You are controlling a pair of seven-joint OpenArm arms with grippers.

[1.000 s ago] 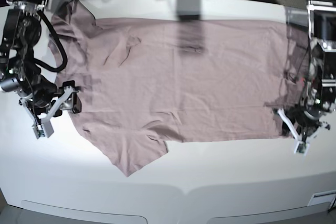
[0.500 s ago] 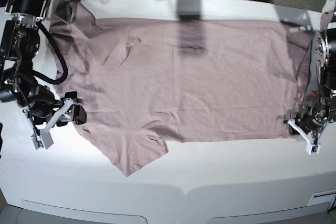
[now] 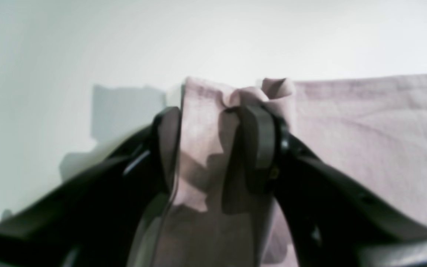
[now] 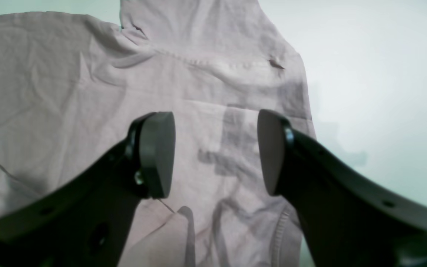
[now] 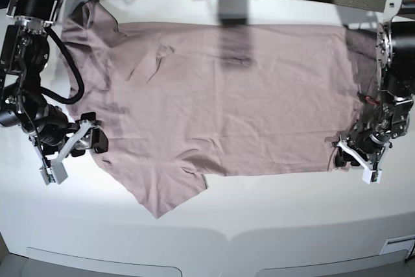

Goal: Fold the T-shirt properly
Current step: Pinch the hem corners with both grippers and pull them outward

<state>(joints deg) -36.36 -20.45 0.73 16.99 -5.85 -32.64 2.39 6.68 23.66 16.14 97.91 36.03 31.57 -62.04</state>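
Shirt: the T-shirt (image 5: 220, 95) lies flat and long across the desk (image 5: 272, 212), its bottom corner bunched between the left gripper (image 3: 217, 148) fingers, while the right gripper (image 4: 215, 152) hangs spread wide over the sleeve end, holding nothing.

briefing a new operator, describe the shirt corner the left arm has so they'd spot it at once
Start at the white table, covered by a pink T-shirt spread flat. Follow its near edge to the base view's right end. That hem corner alone is bunched up, sitting between the left gripper jaws.
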